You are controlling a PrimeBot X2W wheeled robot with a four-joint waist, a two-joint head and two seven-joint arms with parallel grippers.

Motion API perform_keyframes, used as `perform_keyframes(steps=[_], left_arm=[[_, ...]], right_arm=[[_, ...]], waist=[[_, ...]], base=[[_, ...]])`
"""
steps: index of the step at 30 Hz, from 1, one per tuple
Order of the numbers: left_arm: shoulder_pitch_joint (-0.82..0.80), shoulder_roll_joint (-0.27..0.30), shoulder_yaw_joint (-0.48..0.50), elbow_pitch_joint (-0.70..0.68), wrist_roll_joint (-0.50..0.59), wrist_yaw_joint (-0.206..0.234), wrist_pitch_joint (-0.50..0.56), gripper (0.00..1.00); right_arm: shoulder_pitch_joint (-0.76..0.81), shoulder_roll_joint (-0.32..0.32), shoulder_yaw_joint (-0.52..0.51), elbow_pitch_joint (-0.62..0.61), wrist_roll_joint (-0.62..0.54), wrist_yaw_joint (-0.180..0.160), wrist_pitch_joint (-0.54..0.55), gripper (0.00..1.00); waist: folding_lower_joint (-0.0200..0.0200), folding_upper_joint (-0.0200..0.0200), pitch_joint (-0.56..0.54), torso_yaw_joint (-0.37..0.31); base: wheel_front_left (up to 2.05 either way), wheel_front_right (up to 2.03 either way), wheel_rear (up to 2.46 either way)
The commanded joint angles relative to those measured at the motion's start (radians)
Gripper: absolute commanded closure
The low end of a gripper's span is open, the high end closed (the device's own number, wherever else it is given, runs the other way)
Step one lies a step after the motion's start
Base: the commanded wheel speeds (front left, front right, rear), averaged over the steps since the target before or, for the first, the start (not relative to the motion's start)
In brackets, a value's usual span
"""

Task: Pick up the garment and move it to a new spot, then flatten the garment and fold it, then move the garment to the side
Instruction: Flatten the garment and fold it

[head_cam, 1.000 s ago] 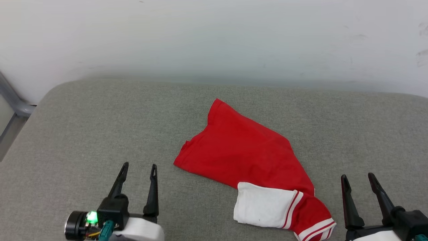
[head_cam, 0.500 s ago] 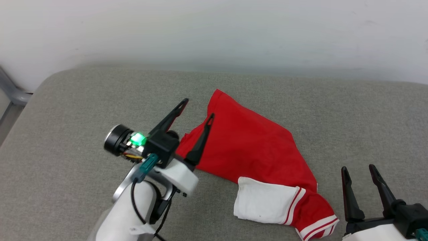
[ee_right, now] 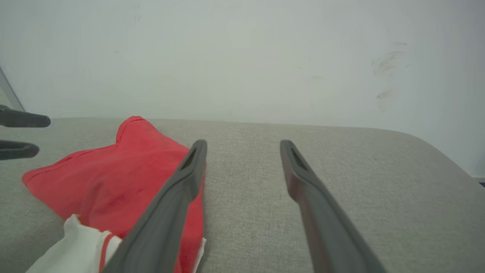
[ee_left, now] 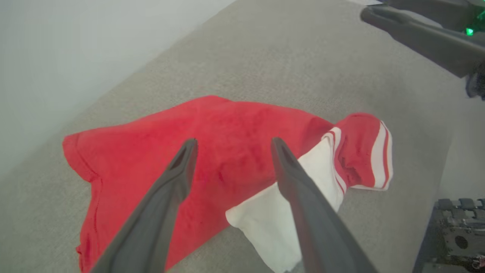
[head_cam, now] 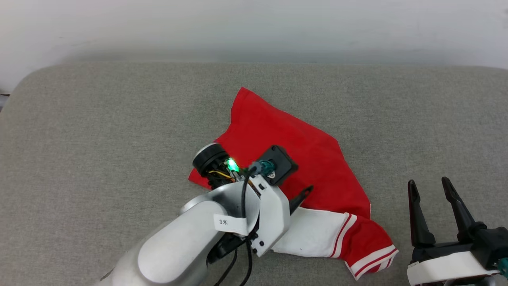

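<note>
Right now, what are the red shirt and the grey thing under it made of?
The shirt looks like soft knit cloth, matte: it lies limp and creased. The grey pad under it looks like coarse woven fabric, probably over padding: a speckled weave shows and its corners are rounded.
</note>
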Motion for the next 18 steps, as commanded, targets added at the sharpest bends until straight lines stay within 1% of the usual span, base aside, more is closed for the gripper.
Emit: perform_keyframes(steps=[1,4,8,14,18], left_arm=[[-0.016,0.005,-0.019,-0.001,-0.017,0.000,0.025,0.00],[-0.053,0.023,-0.092,-0.005,-0.051,0.000,0.101,0.00],[-0.080,0.033,-0.188,0.009,-0.087,0.000,0.157,0.00],[-0.123,0.049,-0.329,0.063,-0.125,0.000,0.189,0.00],[-0.146,0.051,-0.387,0.122,-0.155,0.000,0.195,0.00]], right_arm=[[-0.011,0.002,-0.003,-0.004,-0.002,-0.001,-0.002,0.00],[-0.024,0.003,-0.005,-0.009,-0.003,-0.001,-0.002,0.00],[-0.037,0.002,-0.010,-0.013,-0.002,-0.001,-0.002,0.00],[-0.064,0.002,-0.013,-0.019,-0.007,-0.001,-0.002,0.00],[-0.082,0.002,-0.013,-0.024,-0.009,-0.001,-0.002,0.00]], waist=[[-0.0001,0.0000,0.015,-0.009],[-0.0001,0.0000,0.039,-0.017],[-0.0001,0.0000,0.072,-0.026],[-0.0001,0.0000,0.115,-0.036],[-0.0001,0.0000,0.142,-0.041]], base=[[0.00,0.00,0.00],[0.00,0.00,0.00],[0.00,0.00,0.00],[0.00,0.00,0.00],[0.00,0.00,0.00]])
